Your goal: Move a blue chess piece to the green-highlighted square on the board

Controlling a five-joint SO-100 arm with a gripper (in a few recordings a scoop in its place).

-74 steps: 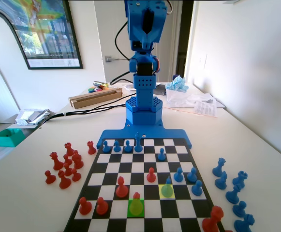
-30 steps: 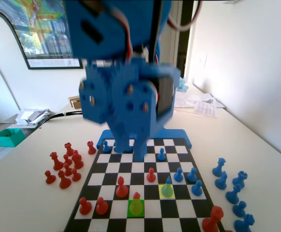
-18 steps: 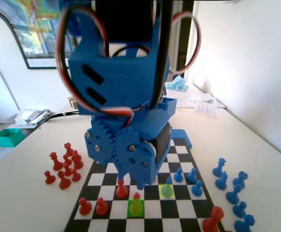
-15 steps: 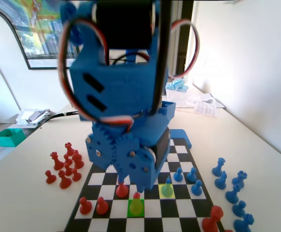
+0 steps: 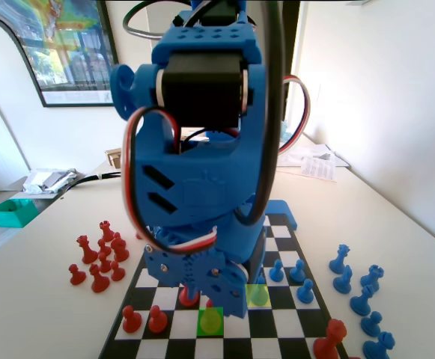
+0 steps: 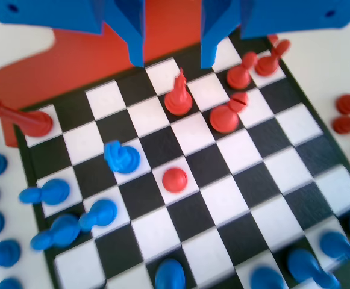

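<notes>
My fixed view is bright with daylight, the wall (image 5: 382,97) at right washed almost white and soft glare on the table (image 5: 45,299), while the arm (image 5: 202,172), close to the lens, looks large and slightly soft. My wrist view is evenly lit but blurred, worst toward the lower edge, where the blue pieces (image 6: 60,229) smear. The board (image 6: 235,180) lines bend near the corners.

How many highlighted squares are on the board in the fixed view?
2: the green-highlighted square near the picture's bottom edge, and a yellow square diagonally up-right of it. The blue arm covers much of the board, so more may be hidden.
</notes>
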